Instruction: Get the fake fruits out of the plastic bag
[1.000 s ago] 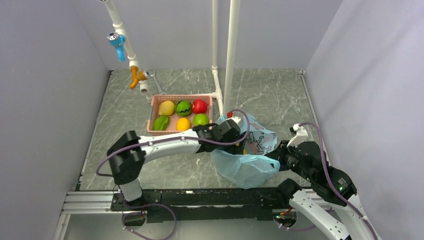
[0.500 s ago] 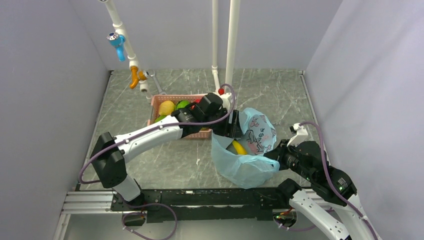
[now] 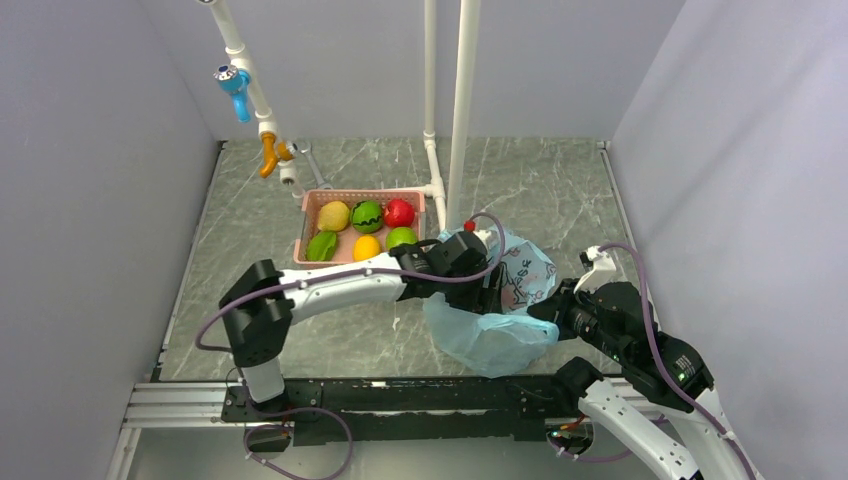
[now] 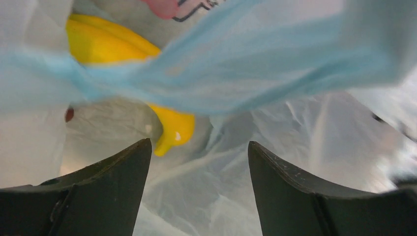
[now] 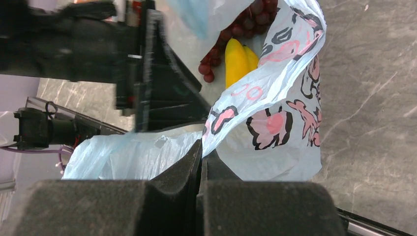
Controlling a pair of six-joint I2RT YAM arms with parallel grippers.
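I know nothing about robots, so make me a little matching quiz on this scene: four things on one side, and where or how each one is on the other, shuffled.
Things:
1. bananas
2. watermelon
3. right gripper
4. left gripper

Places or states:
A. in the pink basket
B. shut on the edge of the plastic bag
C. open, at the mouth of the plastic bag
D. inside the plastic bag, beside the grapes

Pairs: 1-D, 2-A, 3-B, 4-C

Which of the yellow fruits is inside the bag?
The bananas, lying beside the purple grapes inside the plastic bag; the yellow pear and orange sit in the pink basket.
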